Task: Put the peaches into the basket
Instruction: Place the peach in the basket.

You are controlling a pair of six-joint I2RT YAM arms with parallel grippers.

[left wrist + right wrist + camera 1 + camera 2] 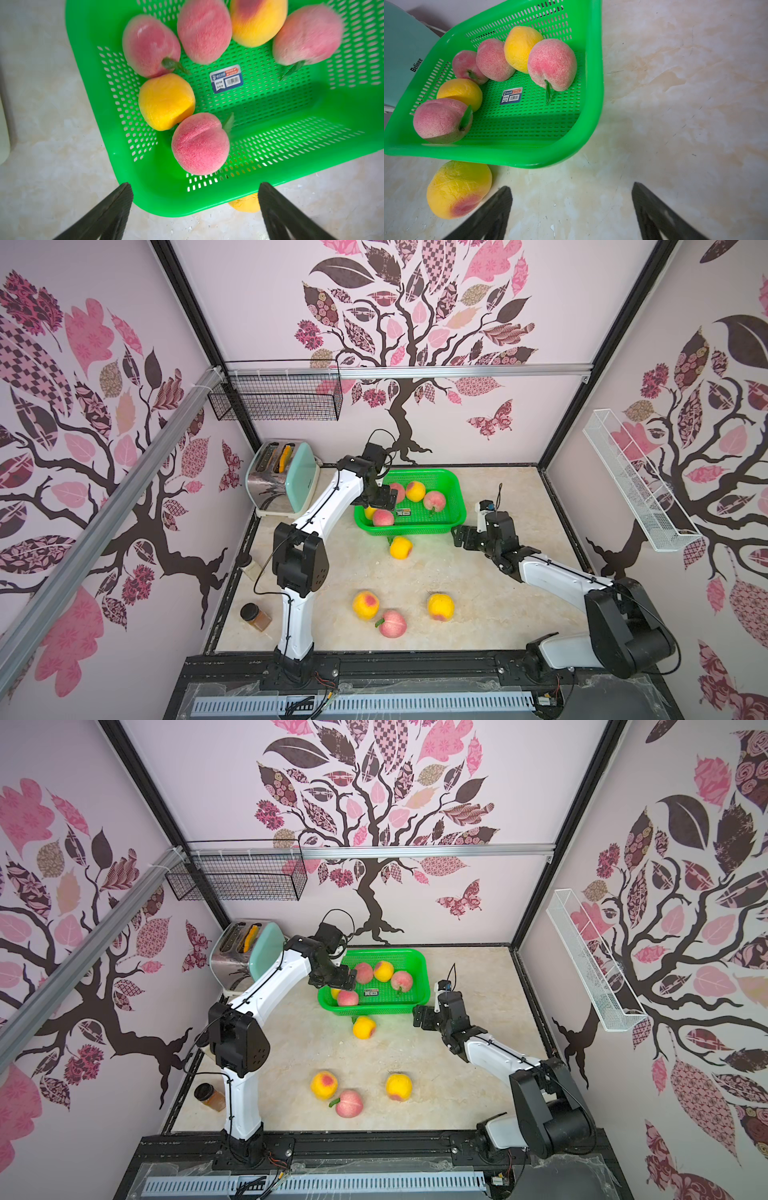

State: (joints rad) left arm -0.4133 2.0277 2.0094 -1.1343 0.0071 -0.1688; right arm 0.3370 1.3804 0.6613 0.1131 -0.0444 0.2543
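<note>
Peaches: round toy peaches point(552, 64), some fuzzy pink, some yellow-orange with a red blush, with small green leaves where the stem end shows.
Basket: the bright green perforated plastic basket point(593, 83) has rounded corners and a small blue and white label point(511, 95) on its floor.
Inside the basket: we count six peaches, four pink and two yellow, lying along its walls around the label.
Outside the basket: one yellow-orange peach point(458, 189) lies on the marbled beige table point(675, 104) just beside the basket's outer wall; three more point(392, 623) lie grouped well apart from it.
Left: the left end effector point(195, 185) is released, jaws spread above a basket corner, nothing between them.
Right: the right end effector point(571, 186) is released too, over the table beside the basket, near the outside peach.
Hard to see: in both top views the left arm's wrist point(376, 493) covers some basket peaches; in the left wrist view the far ones are blurred and cut off, the outside peach mostly hidden behind the rim; we cannot read the label.
</note>
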